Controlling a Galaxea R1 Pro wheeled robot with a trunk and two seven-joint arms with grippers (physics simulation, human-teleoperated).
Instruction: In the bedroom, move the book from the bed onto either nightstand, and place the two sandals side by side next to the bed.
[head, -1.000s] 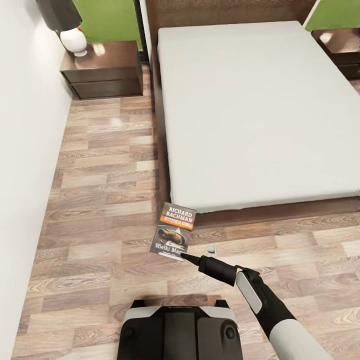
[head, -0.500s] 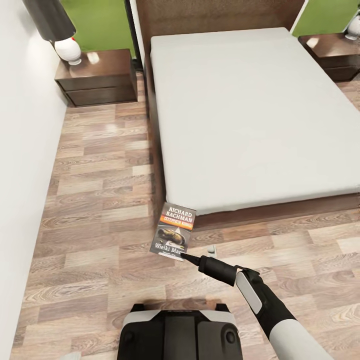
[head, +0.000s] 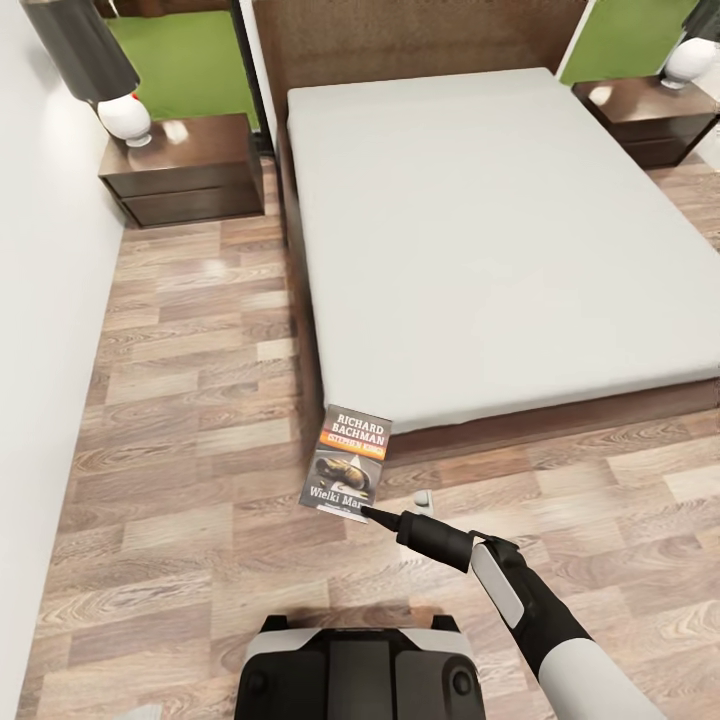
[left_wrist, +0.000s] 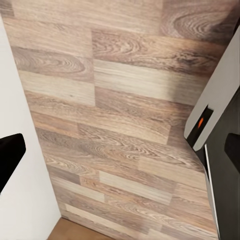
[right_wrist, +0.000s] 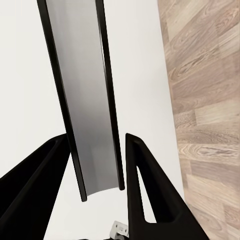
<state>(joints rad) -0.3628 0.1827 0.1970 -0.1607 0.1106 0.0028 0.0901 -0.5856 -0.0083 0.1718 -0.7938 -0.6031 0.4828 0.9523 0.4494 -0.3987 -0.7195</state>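
Observation:
The book (head: 350, 462), a dark paperback with white "RICHARD BACHMAN" lettering and an orange band, is held roughly flat, cover up, over the plank floor near the bed's front left corner. My right gripper (head: 366, 512) is shut on its lower edge. In the right wrist view the book (right_wrist: 82, 90) shows edge-on between the black fingers (right_wrist: 142, 175) of the right gripper (right_wrist: 97, 167). The bed (head: 480, 230) has a bare light grey mattress. One nightstand (head: 180, 165) stands to its left, another nightstand (head: 640, 118) to its right. My left gripper (left_wrist: 120, 150) is open over bare floor. The sandals are out of view.
A lamp with a white base (head: 124, 120) and a dark shade stands on the left nightstand, and another white lamp base (head: 692, 60) on the right one. A white wall (head: 40, 300) runs along the left. A strip of plank floor (head: 190, 350) lies between wall and bed.
The whole view has shifted: bed and nightstands slid left and down in the picture, so the camera moved. The book and right arm keep their place in the view.

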